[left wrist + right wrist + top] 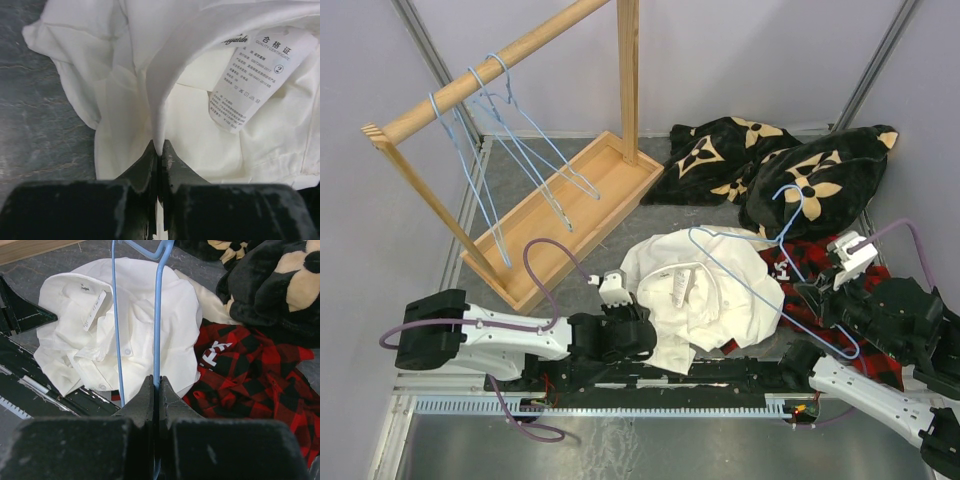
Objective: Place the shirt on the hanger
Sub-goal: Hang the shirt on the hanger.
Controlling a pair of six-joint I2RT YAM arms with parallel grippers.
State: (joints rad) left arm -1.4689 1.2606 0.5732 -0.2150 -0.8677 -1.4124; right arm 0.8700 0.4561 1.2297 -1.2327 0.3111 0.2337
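One shirt point(125, 75) in left end effector point(159, 150)

Soft, even light fills all three views, and shadows are faint. In the left wrist view the shirt point(125, 100) above the jaws is bright, nearly washed out in its top folds. The certificate tag point(250, 75) up and right of them is sharp, while the left gripper point(159, 150) is dark and blurred. In the right wrist view the hanger point(159, 315) above the jaws is crisp, the right gripper point(156, 387) soft. The black flowered blanket point(260, 295) to their upper right loses detail.
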